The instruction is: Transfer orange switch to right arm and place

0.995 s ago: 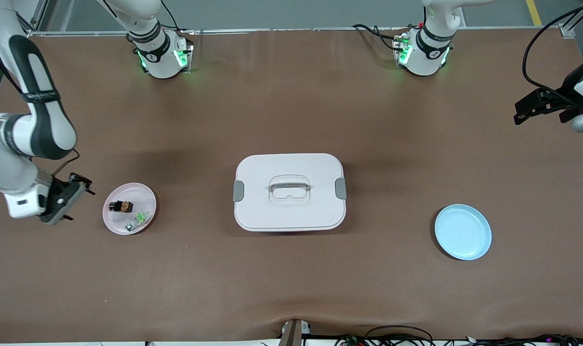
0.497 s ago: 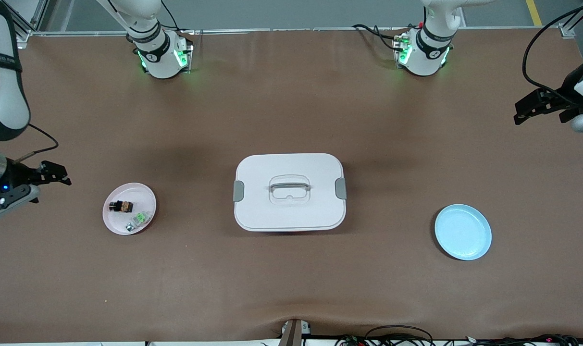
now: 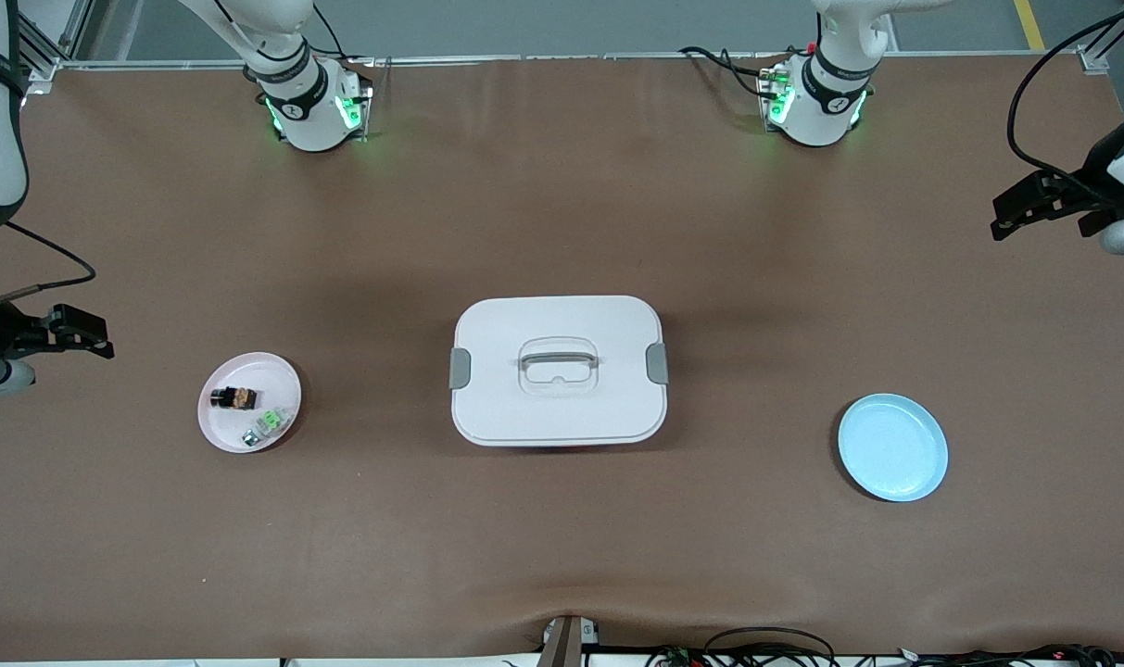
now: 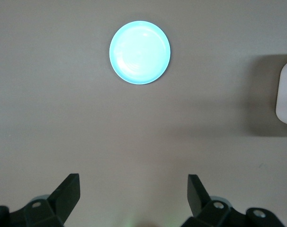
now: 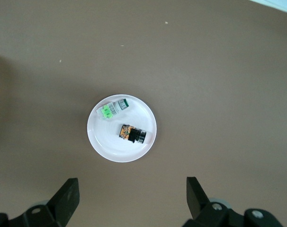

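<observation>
The orange switch, a tiny black stub with an orange middle, lies on a small pink plate toward the right arm's end of the table. It also shows in the right wrist view on the plate. My right gripper is open and empty, up in the air over the table edge beside the plate; its fingers frame bare table. My left gripper is open and empty, waiting over the left arm's end of the table; its fingers show over bare table.
A small green-and-clear part lies on the same pink plate, also in the right wrist view. A white lidded box with a handle stands mid-table. A light blue plate sits toward the left arm's end, also in the left wrist view.
My right gripper has drawn away from the pink plate toward the table's end and risen. The switch stays on the plate. The left arm has not moved.
</observation>
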Tool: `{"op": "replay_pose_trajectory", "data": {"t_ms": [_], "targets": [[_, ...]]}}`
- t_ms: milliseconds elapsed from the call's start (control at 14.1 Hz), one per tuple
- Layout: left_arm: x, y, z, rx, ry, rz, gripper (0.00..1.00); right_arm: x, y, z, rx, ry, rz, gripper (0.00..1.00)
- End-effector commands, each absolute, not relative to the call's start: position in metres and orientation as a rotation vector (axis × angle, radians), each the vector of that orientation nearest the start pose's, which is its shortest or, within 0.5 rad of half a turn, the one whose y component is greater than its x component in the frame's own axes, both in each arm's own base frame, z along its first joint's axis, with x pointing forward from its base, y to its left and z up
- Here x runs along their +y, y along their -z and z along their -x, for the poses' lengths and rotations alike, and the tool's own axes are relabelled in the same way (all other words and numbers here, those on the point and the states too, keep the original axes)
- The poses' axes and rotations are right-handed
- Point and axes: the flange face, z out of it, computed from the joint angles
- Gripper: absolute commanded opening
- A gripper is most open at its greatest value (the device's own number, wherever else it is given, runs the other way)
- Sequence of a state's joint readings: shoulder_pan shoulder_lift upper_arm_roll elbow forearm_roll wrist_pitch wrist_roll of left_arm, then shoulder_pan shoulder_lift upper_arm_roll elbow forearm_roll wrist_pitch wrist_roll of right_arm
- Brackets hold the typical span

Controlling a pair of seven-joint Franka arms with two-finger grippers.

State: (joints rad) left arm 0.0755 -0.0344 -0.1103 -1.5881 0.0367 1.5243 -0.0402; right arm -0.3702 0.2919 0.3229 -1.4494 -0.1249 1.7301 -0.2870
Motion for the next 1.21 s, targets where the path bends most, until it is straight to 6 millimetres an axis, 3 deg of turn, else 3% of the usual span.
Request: {"op": "replay_pose_trajectory", "data": {"t_ms": [0, 142, 355, 497, 853, 924, 1137], "targets": [[-0.015, -0.637, -0.532, 0.006, -0.033, 3.115, 1.0, -0.052, -0.544, -0.641, -0.199, -0.064, 3.182, 1.0], [-0.014, -0.637, -0.532, 0.003, -0.033, 3.115, 1.0, -0.033, -0.562, -0.636, -0.235, -0.114, 3.173, 1.0], [-0.013, -0.636, -0.532, -0.001, -0.035, 3.115, 1.0, -0.033, -0.571, -0.634, -0.238, -0.123, 3.176, 1.0], [-0.013, -0.636, -0.532, 0.001, -0.035, 3.115, 1.0, -0.034, -0.594, -0.634, -0.23, -0.069, 3.187, 1.0], [-0.013, -0.636, -0.532, -0.002, -0.035, 3.115, 1.0, -0.044, -0.615, -0.624, -0.193, -0.09, 3.155, 1.0], [-0.013, -0.635, -0.532, 0.001, -0.038, 3.115, 1.0, -0.053, -0.627, -0.617, -0.164, -0.057, 3.136, 1.0], [-0.013, -0.634, -0.533, -0.001, -0.04, 3.115, 1.0, -0.09, -0.629, -0.603, -0.065, -0.103, 3.035, 1.0]]}}
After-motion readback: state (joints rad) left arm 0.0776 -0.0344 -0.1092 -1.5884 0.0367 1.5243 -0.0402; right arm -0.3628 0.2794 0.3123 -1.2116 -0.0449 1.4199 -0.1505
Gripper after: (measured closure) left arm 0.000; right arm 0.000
